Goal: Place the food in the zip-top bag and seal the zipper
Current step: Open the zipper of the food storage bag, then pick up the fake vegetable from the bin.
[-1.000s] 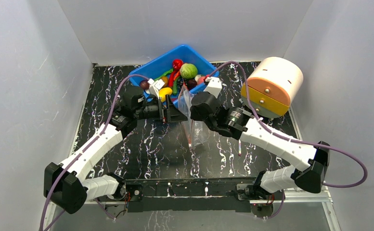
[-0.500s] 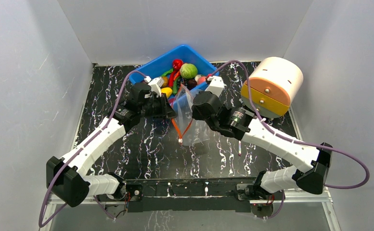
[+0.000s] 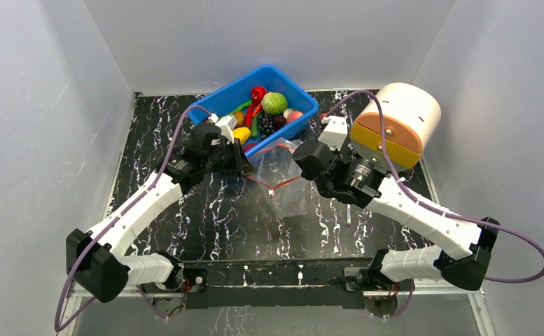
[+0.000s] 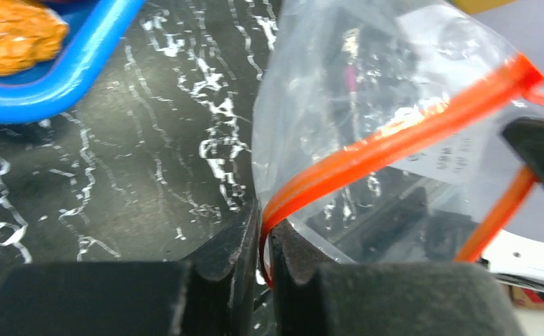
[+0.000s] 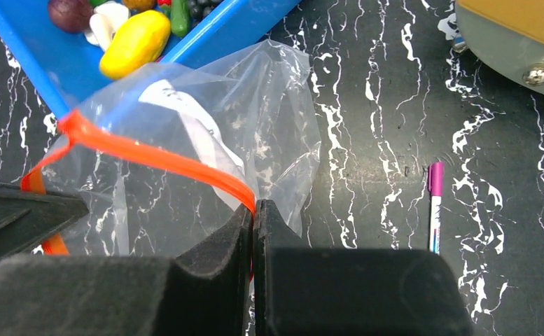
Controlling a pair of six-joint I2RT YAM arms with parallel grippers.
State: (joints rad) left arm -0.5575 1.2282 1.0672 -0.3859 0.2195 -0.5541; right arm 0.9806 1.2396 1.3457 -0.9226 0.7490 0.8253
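**Claws pinched on the zipper, one at each side of the bag's mouth**

The left claw (image 4: 264, 241) is closed to a thin slit, with the red-orange zipper (image 4: 395, 136) clamped between its jaws. The right claw (image 5: 253, 220) is pressed shut in the same way on the same strip, at the opposite side of the mouth. Between them the strip bows into an open loop.

From above, the fingertips of the right claw are hidden under its own wrist housing, so its grip shows only in the wrist views. In the left wrist view the far end of the strip is blurred, and a dark claw cuts it off at the right edge. A white label on the zip-top bag (image 3: 286, 192) is too small to read. Whether the bag's lower end rests on the desk (image 3: 206, 210) cannot be told.

The bag is clear and crinkled and is held over the desk just in front of the blue tub (image 3: 216, 106). The food (image 3: 258, 115) lies heaped in that tub, with a green cabbage (image 3: 274, 103) and a yellow piece (image 5: 134, 43) among it. A pink-capped pen (image 5: 435, 206) lies on the desk to the right of the bag.
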